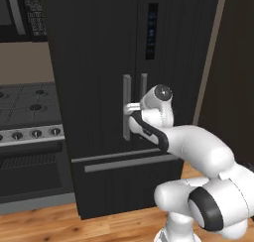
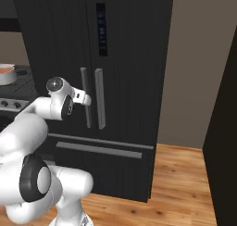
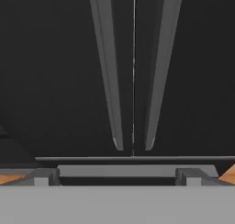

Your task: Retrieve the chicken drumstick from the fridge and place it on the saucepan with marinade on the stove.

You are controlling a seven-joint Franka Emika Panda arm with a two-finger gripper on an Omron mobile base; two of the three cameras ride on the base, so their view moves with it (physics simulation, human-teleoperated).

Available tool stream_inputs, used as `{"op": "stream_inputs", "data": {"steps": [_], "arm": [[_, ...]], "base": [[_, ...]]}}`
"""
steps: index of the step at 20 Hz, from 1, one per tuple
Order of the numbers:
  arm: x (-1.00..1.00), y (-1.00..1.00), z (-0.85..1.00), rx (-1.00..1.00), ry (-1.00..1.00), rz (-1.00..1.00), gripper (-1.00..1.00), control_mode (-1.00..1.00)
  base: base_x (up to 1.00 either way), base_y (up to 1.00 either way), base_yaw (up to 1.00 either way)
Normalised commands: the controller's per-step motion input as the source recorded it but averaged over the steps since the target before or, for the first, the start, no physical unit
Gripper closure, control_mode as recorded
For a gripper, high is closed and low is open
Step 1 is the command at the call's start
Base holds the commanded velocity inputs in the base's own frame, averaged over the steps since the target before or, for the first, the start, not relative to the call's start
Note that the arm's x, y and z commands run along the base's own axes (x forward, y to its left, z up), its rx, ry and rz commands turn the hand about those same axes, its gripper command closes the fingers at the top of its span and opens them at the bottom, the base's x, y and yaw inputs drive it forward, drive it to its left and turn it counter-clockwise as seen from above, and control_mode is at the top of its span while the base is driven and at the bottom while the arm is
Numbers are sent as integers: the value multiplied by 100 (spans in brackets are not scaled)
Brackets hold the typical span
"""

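Observation:
The tall black fridge (image 1: 99, 47) (image 2: 134, 58) (image 3: 55, 58) stands with both doors closed, so the chicken drumstick is hidden. My gripper (image 1: 130, 108) (image 2: 86, 99) (image 3: 117, 177) is open and sits right at the left door's grey handle (image 1: 127, 94) (image 2: 84, 81); contact is not clear. In the hand view both vertical handles (image 3: 109, 81) run up the middle, with my fingertips (image 3: 43, 177) spread wide below them. The saucepan with marinade (image 2: 6, 73) rests on the stove (image 1: 30, 107) to the fridge's left.
A black microwave (image 1: 22, 13) hangs above the stove. The fridge's lower drawer bar (image 1: 129, 162) (image 2: 99, 150) runs across below the doors. A dark tall panel (image 2: 227, 128) stands at the far right, with wooden floor (image 2: 180, 183) between.

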Motion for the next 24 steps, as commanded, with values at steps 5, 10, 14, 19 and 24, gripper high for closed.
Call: {"op": "stream_inputs", "data": {"steps": [5,10,14,19,24], "arm": [[42,0,0,0,0,-1,-100,-100],[47,0,-9,0,0,-1,-100,-100],[49,0,-13,-2,-1,-1,-100,-100],[40,8,-12,-1,-1,-1,-100,-100],[17,27,-15,0,0,0,-100,-100]], "base": [[0,0,0],[0,0,0],[0,0,0],[0,0,0],[0,0,0]]}}
